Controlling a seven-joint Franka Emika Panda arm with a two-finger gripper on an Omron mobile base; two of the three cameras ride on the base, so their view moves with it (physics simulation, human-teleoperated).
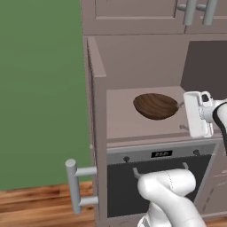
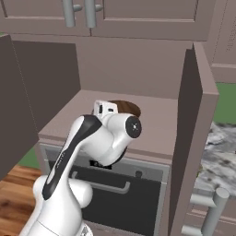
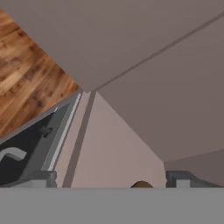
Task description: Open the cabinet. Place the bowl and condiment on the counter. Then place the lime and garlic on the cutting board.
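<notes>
Left base view shows us the cabinet (image 1: 99, 133) with its door swung wide: the door's edge runs down the middle left of the frame, and its grey bar handle (image 1: 73, 186) juts out at the lower left. We take that step as done, since the inner shelf (image 1: 122, 115) lies exposed in the centre. On that shelf the bowl (image 1: 156, 106) rests tipped, its hollow turned toward us, right of centre. Our hand (image 1: 182, 116) sits at the middle right of the frame, just beside the bowl's right rim; whether it touches we cannot tell. We judge it is lined up there to take the rim, the only part thin enough for its fingers.

From the right base view the bowl (image 2: 126, 107) peeks out brown behind the white arm near the centre, and a strip of the marble worktop (image 2: 219, 161) shows at the right edge, past the open door. That is where the bowl should go.

Looking through the hand view, the finger tips (image 3: 181, 178) stand far apart at the bottom, nothing between them but a sliver of the bowl (image 3: 141, 184) at bottom centre. So we read the hand as spread wide and empty.

Below the shelf sits a dark oven (image 1: 155, 186) with its own handle.
</notes>
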